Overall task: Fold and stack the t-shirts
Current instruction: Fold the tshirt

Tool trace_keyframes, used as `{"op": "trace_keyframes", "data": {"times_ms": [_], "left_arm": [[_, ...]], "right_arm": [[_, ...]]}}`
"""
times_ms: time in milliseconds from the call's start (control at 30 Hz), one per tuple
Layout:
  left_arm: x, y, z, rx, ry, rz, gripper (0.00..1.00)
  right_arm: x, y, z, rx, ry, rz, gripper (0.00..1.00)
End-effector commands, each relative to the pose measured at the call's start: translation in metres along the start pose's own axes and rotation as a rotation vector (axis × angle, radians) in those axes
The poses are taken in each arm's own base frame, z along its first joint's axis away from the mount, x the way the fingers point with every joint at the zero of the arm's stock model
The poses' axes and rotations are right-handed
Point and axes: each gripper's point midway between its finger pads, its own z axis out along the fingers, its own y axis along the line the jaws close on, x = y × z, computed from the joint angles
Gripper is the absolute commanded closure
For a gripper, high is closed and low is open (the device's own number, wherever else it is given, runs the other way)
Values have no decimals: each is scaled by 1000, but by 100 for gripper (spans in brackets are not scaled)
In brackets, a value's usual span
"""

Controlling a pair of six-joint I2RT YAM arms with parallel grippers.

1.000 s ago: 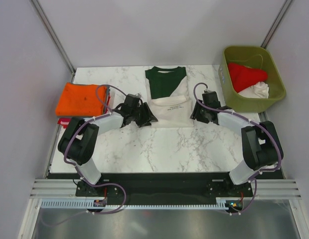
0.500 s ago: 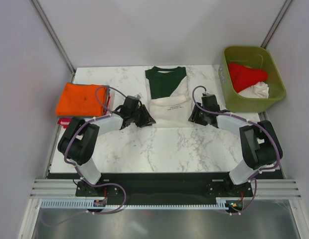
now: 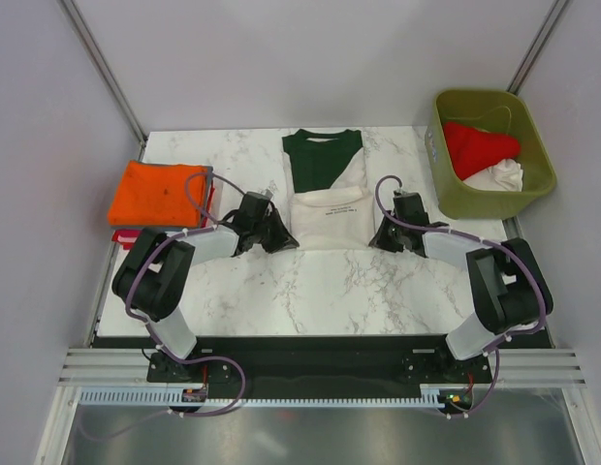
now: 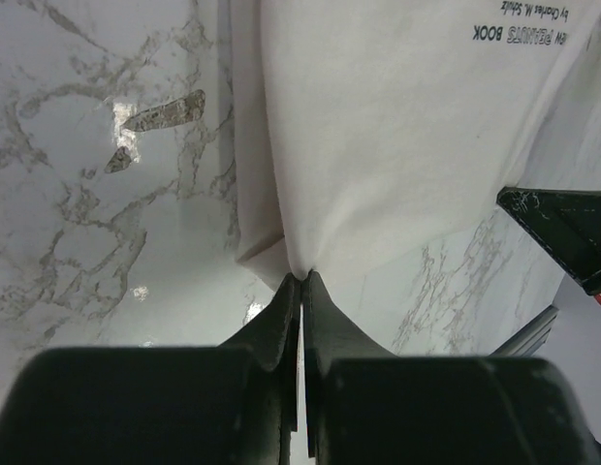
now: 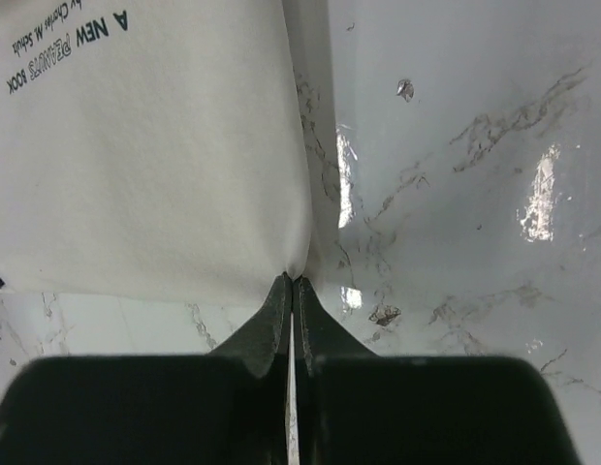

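Note:
The cream t-shirt (image 3: 330, 218) with a dark green collar and top (image 3: 323, 160) lies flat at mid-table, its printed text visible in the left wrist view (image 4: 533, 12). My left gripper (image 3: 287, 238) (image 4: 302, 277) is shut on its near left corner. At the near right corner, my right gripper (image 3: 377, 238) (image 5: 292, 280) is shut on the cream cloth (image 5: 165, 165). An orange t-shirt (image 3: 160, 192) lies folded at the left edge. A red t-shirt (image 3: 480, 145) and a white one (image 3: 506, 176) sit in the bin.
The olive-green bin (image 3: 533, 145) stands at the table's far right. A bit of red cloth (image 3: 121, 235) shows under the orange shirt. Grey walls close in the marble table (image 3: 310, 291) on the left, back and right.
Both grippers slid toward the shirt's near corners and closed from open to shut, each pinching the cream cloth.

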Motion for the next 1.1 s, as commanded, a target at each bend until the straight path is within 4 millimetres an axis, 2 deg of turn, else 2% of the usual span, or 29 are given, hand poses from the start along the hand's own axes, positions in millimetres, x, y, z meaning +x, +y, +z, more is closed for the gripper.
{"op": "trace_keyframes", "data": {"times_ms": [0, 67, 133, 233, 400, 467, 500, 567, 633, 700, 733, 767, 800, 833, 900, 1067], "left_arm": [[2, -1, -6, 26, -13, 52, 98], [8, 6, -9, 16, -3, 59, 98], [12, 8, -14, 19, -1, 66, 98], [26, 21, -19, 0, 17, 68, 98], [48, 41, -38, -19, 21, 72, 98], [60, 51, -45, -28, 29, 70, 98], [59, 49, -50, -14, 13, 76, 98], [69, 57, -57, -21, 17, 74, 98], [71, 54, -65, 3, 8, 81, 98], [79, 56, -69, 2, 31, 85, 81], [79, 54, -73, 7, 26, 95, 70], [81, 55, -74, 5, 27, 98, 57], [81, 55, -75, 6, 23, 100, 54], [77, 51, -78, 16, 2, 106, 52], [83, 55, -81, 4, 15, 100, 48], [80, 54, -79, -6, 17, 105, 47]], "right_arm": [[-4, 13, -12, -53, -30, -3, 100], [-5, 14, -20, -63, -49, -2, 100], [3, 10, -27, -61, -48, 1, 100], [15, 10, -40, -86, -44, 4, 100], [55, 7, -56, -114, 16, -22, 100], [65, 10, -64, -131, 13, -27, 100], [76, 2, -64, -115, 23, -24, 100], [81, 4, -72, -132, 5, -16, 100], [91, -2, -75, -131, 13, -12, 85], [96, -4, -82, -138, 3, -10, 53], [97, -4, -84, -142, -2, -10, 49], [97, -3, -87, -152, -13, -12, 47], [100, -4, -87, -152, -9, -9, 45], [103, -5, -88, -155, 2, -7, 44], [105, -1, -88, -172, 15, -7, 46], [109, 13, -86, -231, 38, -7, 46]]}}
